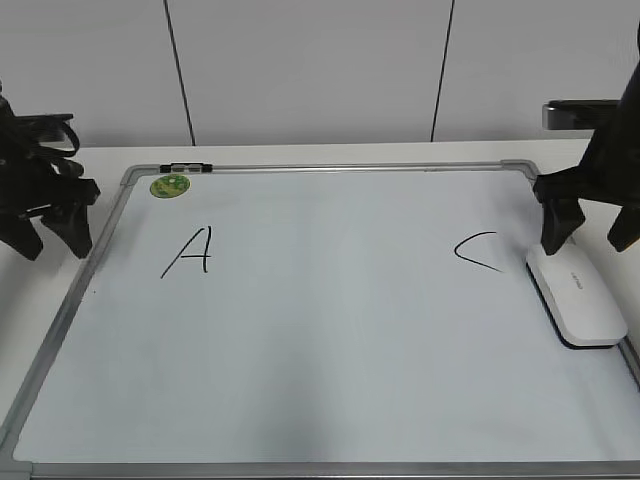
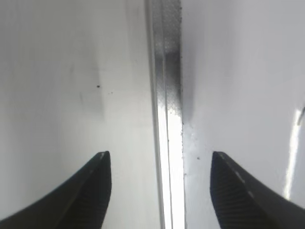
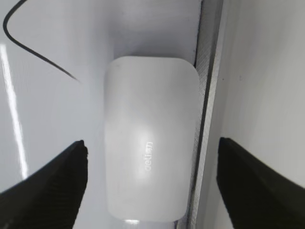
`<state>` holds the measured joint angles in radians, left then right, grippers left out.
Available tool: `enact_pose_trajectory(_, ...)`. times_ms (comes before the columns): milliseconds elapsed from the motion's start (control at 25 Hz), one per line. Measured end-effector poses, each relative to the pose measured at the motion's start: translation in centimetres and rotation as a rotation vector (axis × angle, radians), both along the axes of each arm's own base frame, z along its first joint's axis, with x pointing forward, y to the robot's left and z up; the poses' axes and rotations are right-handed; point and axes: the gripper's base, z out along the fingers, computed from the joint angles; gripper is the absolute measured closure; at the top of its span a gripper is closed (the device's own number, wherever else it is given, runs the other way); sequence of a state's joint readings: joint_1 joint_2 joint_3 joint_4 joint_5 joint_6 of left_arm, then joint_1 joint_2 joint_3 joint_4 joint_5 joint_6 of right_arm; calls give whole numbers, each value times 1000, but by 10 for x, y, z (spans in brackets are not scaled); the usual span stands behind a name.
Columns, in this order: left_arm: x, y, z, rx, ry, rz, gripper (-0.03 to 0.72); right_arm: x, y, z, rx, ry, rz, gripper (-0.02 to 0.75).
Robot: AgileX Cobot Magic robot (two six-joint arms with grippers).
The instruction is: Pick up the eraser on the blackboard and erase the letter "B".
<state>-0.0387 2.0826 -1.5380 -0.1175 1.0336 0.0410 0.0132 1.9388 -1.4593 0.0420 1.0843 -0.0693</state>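
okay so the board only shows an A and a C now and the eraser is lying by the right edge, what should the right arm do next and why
Probably lift the right gripper straight up and away. Its jaws stand open on either side of the white rounded plastic eraser without gripping it, and the eraser lies flat on the glossy white board beside its silver frame. Between the black "A" and black "C" no letter shows, so nothing seems left to wipe.

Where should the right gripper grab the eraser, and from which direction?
Grip the eraser across its two long sides, near mid-length, coming straight down from above. It lies flat on the whiteboard, beside the right frame rail, so only the top is free. The right gripper is already open above it, jaws straddling its width. The rail-side finger has little room, so it probably lands outside the frame.
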Motion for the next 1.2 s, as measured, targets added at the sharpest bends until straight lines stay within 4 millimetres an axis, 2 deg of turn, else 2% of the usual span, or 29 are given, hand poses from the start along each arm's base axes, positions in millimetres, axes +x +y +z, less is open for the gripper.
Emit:
enact_pose_trajectory(120, -5, 0, 13, -3, 2, -4, 195, -1, 0, 5, 1, 22, 2, 139)
enact_pose_trajectory(320, -9, 0, 24, -8, 4, -5, 197, -4, 0, 6, 1, 62, 3, 187)
enact_pose_trajectory(480, -15, 0, 50, -11, -58, 4, 198, -7, 2, 7, 17, 73, -4, 193)
enact_pose_trajectory(680, -34, 1, 89, -15, -149, 7, 199, -33, 8, 29, 23, 2, 11, 196)
enact_pose_trajectory(880, -63, 2, 110, -17, -184, 9, 183, -72, 17, 54, 48, -104, 25, 196)
enact_pose_trajectory(1040, -96, 3, 122, -18, -203, 10, 207, -109, 28, 73, 75, -196, 50, 197)
enact_pose_trajectory(1200, -135, 5, 132, -19, -250, 13, 223, -135, 29, 78, 84, -225, 56, 197)
